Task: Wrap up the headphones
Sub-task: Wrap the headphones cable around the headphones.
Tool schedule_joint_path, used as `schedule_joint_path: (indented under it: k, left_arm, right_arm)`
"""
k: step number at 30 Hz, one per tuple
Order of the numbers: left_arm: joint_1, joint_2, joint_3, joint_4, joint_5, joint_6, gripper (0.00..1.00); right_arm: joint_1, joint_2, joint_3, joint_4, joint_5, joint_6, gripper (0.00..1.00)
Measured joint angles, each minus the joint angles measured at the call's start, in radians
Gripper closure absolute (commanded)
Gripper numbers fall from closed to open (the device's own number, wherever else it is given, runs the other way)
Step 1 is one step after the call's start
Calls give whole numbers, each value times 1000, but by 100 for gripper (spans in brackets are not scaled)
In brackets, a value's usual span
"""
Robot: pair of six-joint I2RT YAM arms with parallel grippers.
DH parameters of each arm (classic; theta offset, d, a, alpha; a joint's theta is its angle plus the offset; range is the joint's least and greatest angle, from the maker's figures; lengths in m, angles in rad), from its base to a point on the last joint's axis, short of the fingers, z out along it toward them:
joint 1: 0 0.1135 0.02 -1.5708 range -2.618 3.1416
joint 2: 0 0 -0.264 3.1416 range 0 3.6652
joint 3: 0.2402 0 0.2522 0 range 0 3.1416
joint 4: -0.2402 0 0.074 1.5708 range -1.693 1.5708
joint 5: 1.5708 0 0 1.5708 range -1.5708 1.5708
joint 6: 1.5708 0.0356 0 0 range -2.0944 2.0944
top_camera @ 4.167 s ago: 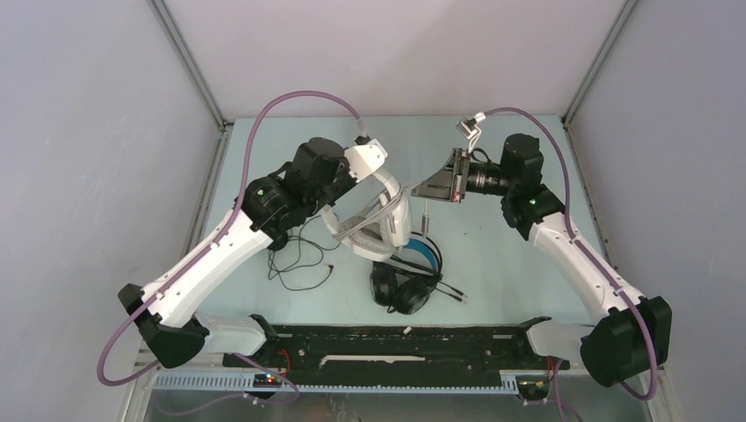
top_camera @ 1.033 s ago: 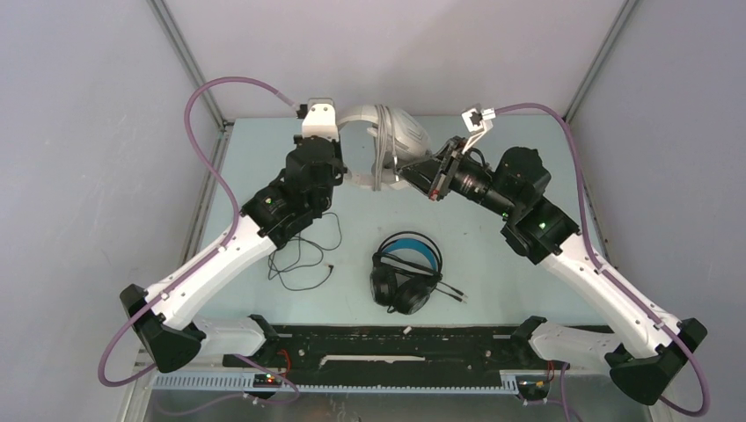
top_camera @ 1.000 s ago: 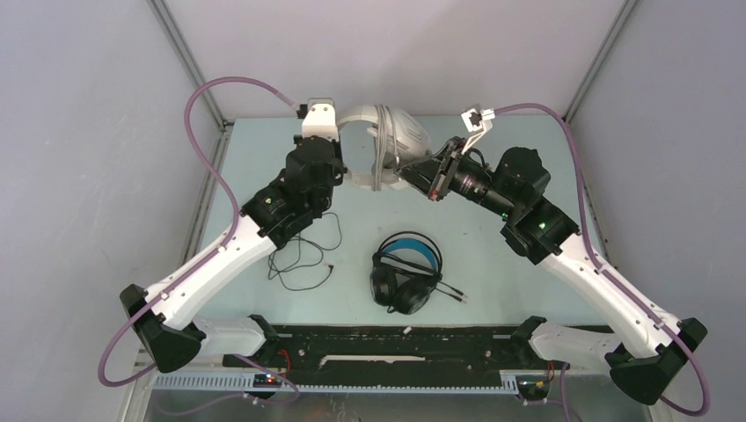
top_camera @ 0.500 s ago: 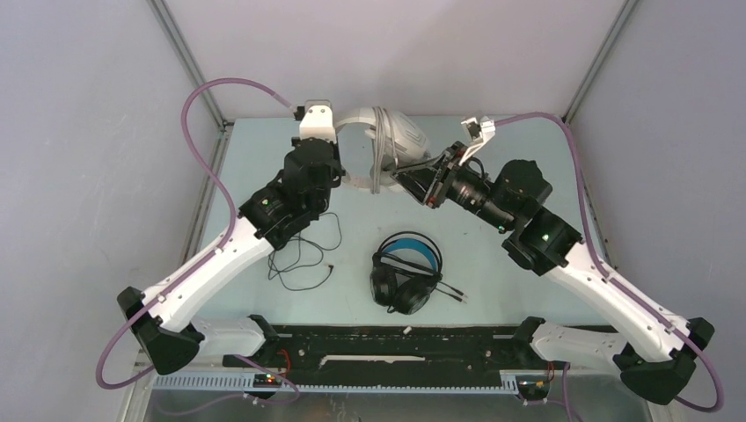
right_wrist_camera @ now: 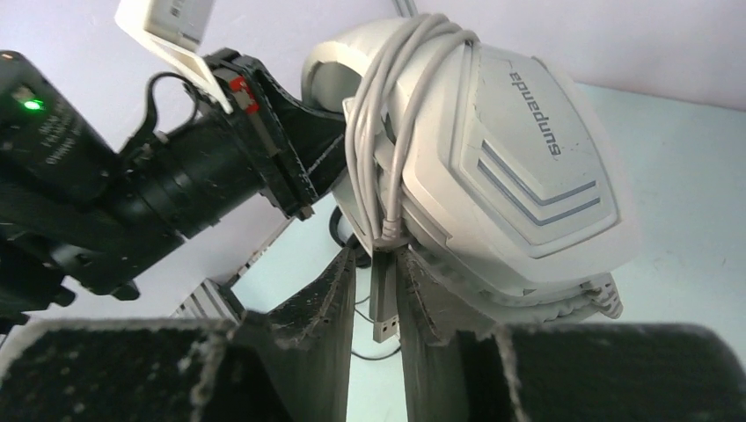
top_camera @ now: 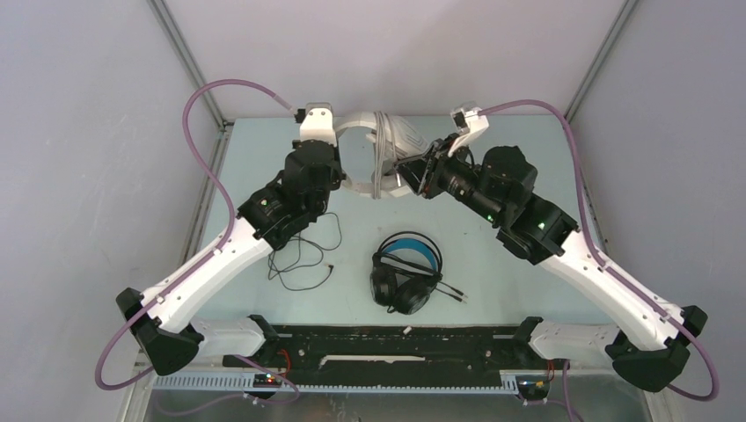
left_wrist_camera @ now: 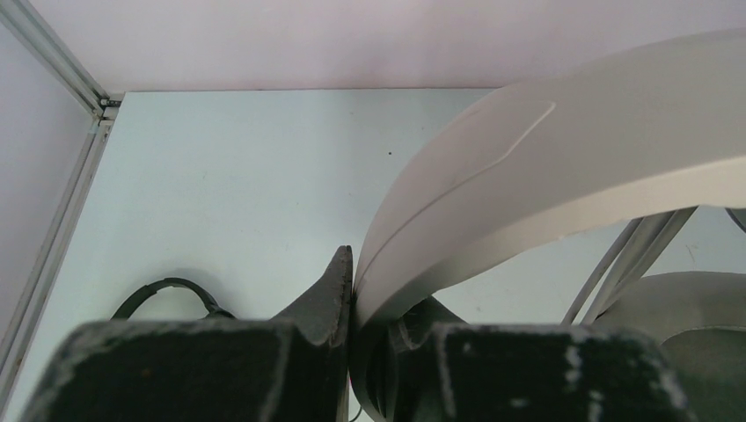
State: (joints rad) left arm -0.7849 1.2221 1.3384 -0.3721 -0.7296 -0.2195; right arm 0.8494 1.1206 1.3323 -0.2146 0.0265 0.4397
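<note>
Item: white headset (top_camera: 387,145). Raised off the worktop (top_camera: 352,237) at upper centre of the top view, between the two arms. The left claw (left_wrist_camera: 352,290) is clamped on its headband (left_wrist_camera: 563,167), one finger on each face. The cord (right_wrist_camera: 387,114) lies in several turns round the band beside the ear cup. Its plug (right_wrist_camera: 383,308) hangs down between the fingers of the right claw (right_wrist_camera: 376,281). Those jaws stand a little apart, with a gap showing on the plug's left side.

Step in hand, as judged: finishing the wrap on this pair, with the tail end being gripped.
- Hold the left grip firm and the band level, so the turns do not slide off.
- After letting go, draw the right claw straight back along the plug's line, not sideways, lest a finger catch the last turn and pull it loose.
- The loose tail would sit better tucked under a turn.

Item: black headset (top_camera: 405,268), blue-lined band. Flat at lower centre of the top view, with its cord wrapped round it, plug ends sticking out to the right.

Item: thin headset (top_camera: 303,255). Left of centre, cord loose, partly under the left arm.

Not made out:
- whether the plug touches the right-hand finger;
- how the turns end behind the cup;
- the thin headset's earpieces;
- most of the white headset in the left wrist view, which cuts it off.
</note>
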Motion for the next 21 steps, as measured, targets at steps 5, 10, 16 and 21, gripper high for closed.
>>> schedule_joint_path:
  k: [5,10,16,21]
  left_arm:
    - [0,0,0,-15,2,-2,100]
    - [0,0,0,-31,9,-15,100]
    - [3,0,1,-70,63,-77,100]
    - [14,-1,1,-103,126,-150,100]
  right_arm:
    - [11,38,0,-18,6,-7,84]
    - [22,55,0,-19,25,-28,99]
    - [32,76,-5,9,51,-63,100]
    - [35,79,-39,72,77,-109,100]
